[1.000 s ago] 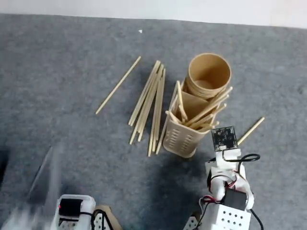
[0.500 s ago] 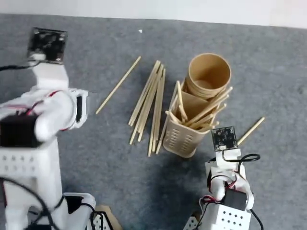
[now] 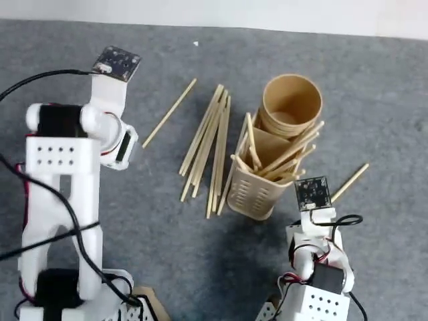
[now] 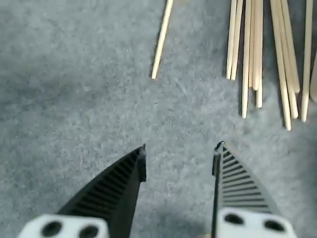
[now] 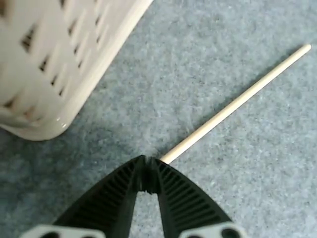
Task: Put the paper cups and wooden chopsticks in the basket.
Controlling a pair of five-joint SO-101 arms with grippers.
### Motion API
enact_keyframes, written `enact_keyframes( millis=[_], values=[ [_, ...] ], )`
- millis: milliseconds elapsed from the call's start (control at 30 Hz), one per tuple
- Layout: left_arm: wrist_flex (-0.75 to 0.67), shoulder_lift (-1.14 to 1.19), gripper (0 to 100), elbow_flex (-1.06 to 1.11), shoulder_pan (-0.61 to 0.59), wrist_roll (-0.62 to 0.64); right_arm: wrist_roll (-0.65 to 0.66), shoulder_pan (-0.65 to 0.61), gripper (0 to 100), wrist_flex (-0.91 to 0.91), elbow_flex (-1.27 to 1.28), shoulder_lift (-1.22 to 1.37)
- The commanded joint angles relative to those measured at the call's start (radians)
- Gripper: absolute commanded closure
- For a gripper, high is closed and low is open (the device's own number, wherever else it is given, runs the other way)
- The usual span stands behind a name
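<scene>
A beige slotted basket (image 3: 254,192) stands mid-table with a stack of paper cups (image 3: 289,103) and several wooden chopsticks (image 3: 284,157) sticking out of it. To its left lie a loose bundle of chopsticks (image 3: 208,144) and, farther left, a single chopstick (image 3: 167,117). Another chopstick (image 3: 350,182) lies right of the basket. My left gripper (image 4: 181,148) is open over bare carpet, short of the single chopstick (image 4: 162,39) and the bundle (image 4: 262,54). My right gripper (image 5: 147,159) is shut, its tips at the near end of the right chopstick (image 5: 237,101), beside the basket (image 5: 59,59).
Grey carpet covers the table. The left arm (image 3: 63,154) stands tall on the left side and the right arm (image 3: 314,247) is low at the front right. A pale wall edge runs along the far side.
The left arm has swung up from the lower left corner and its wrist has moved right, toward the single chopstick. The right arm and the objects have kept still.
</scene>
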Motion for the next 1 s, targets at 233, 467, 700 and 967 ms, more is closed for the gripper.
enact_keyframes(
  millis=[233,467,700,967],
  values=[
    [-0.124,0.272,78,-0.016,0.056,-0.161,0.003,-0.002,98.3,0.007,0.145,-0.008],
    [-0.351,0.380,78,-0.015,0.220,-0.161,0.005,-0.007,98.3,0.005,0.145,-0.008],
    [-0.563,0.518,78,-0.016,0.285,-0.161,0.005,-0.007,98.3,0.007,0.145,-0.008],
    [-0.624,0.762,78,-0.147,0.294,-0.161,0.005,-0.007,98.3,0.007,0.145,-0.008]
  ],
)
